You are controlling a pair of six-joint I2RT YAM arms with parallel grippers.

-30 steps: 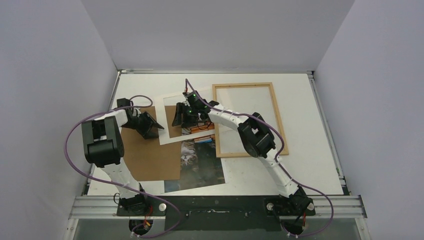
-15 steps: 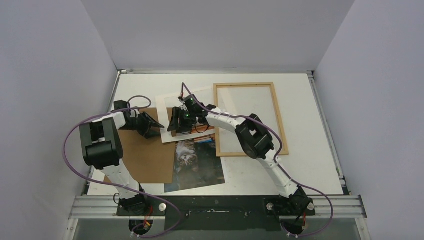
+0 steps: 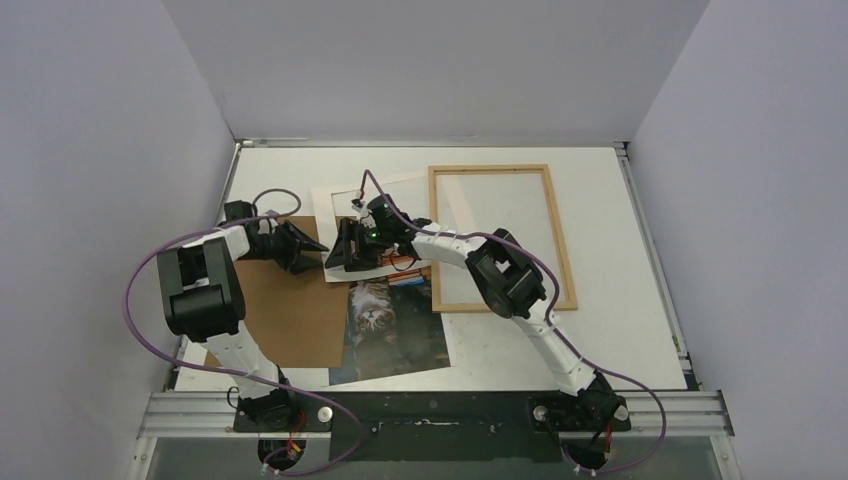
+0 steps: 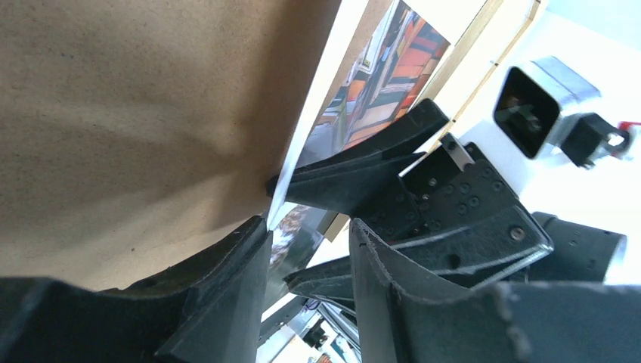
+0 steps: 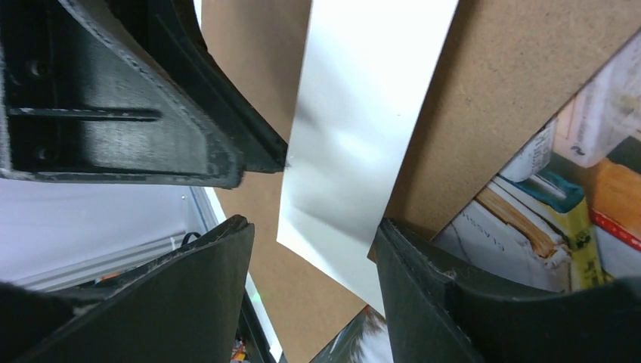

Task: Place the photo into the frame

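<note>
The photo (image 3: 385,325), a tabby cat on stacked books, lies face up at the table's middle, its far part under a white mat (image 3: 332,205). To the right the light-wood frame (image 3: 490,169) lies flat with nothing inside. My left gripper (image 3: 318,247) and right gripper (image 3: 338,258) meet tip to tip at the mat's near left corner. In the left wrist view the left gripper (image 4: 310,227) is open, one tip against the mat's edge (image 4: 317,98). In the right wrist view the right gripper (image 5: 314,227) is open and straddles the mat's white strip (image 5: 363,113) beside the photo (image 5: 552,219).
A brown backing board (image 3: 295,320) lies on the left, under the mat's corner and against the photo's left side. White walls close the table in on three sides. The arms' purple cables loop over the left and middle.
The right gripper has moved left toward the left gripper. The mat's near edge has hardly shifted, and the cat's face on the photo is still uncovered. The frame has not moved.
</note>
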